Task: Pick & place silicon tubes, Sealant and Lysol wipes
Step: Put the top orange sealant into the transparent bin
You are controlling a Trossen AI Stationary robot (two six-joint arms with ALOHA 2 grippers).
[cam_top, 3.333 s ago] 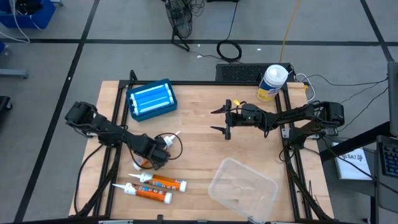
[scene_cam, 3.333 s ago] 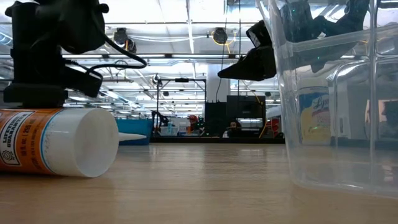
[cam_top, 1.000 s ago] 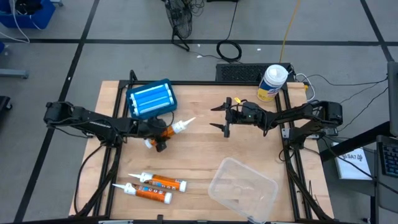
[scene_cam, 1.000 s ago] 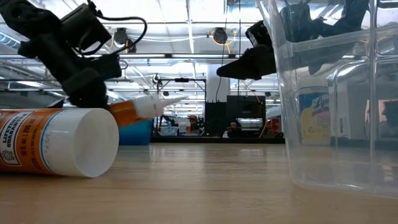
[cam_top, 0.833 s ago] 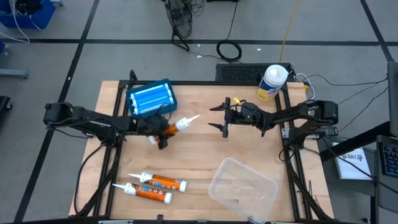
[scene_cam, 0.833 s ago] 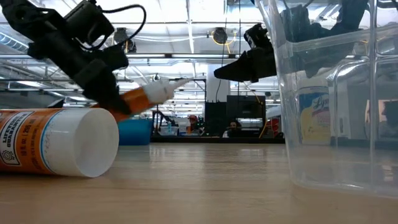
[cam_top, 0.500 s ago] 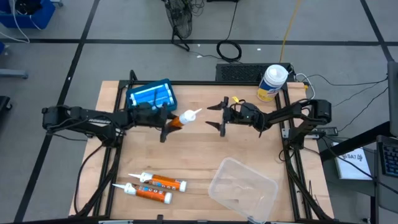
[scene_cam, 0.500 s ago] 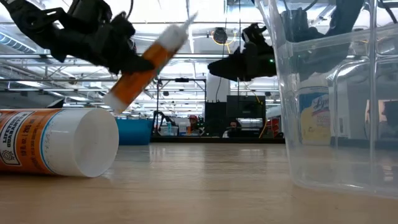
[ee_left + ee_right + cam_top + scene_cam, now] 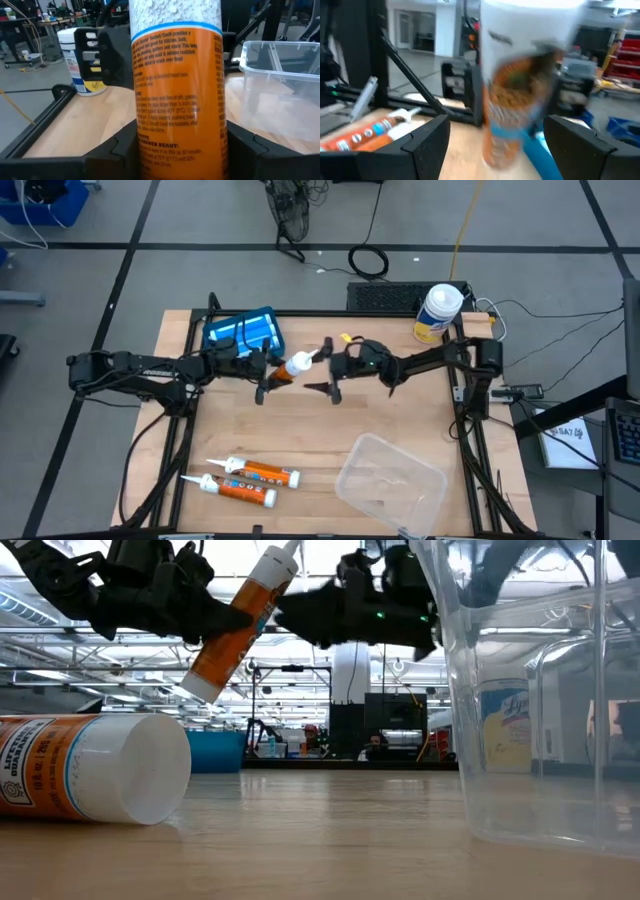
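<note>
Since half a second earlier, your right gripper (image 9: pixel 322 372) had swung left across the desk toward the raised orange sealant tube with the white nozzle (image 9: pixel 291 367), which itself had barely shifted. Its fingers stood spread, one on each side of the tube's nozzle end, not pressing it. Your left gripper (image 9: pixel 265 379) had its fingers pinched on the tube's orange body, holding it clear of the desk and tilted, nozzle upward.

Nearest on the pale wooden desk (image 9: pixel 320 430) lay two more orange-and-white tubes (image 9: pixel 252 480) side by side at the front left, and the clear plastic bin (image 9: pixel 390 480) at the front right. Farther back, the blue tray (image 9: pixel 243 336) sat at the rear left, just behind your left gripper. The Lysol wipes canister with the yellow label and white lid (image 9: pixel 438 312) stood upright at the rear right corner.

Beyond the desk, cables trailed over the grey floor (image 9: pixel 200 240). Both arms reached inward, meeting near the desk's middle.
</note>
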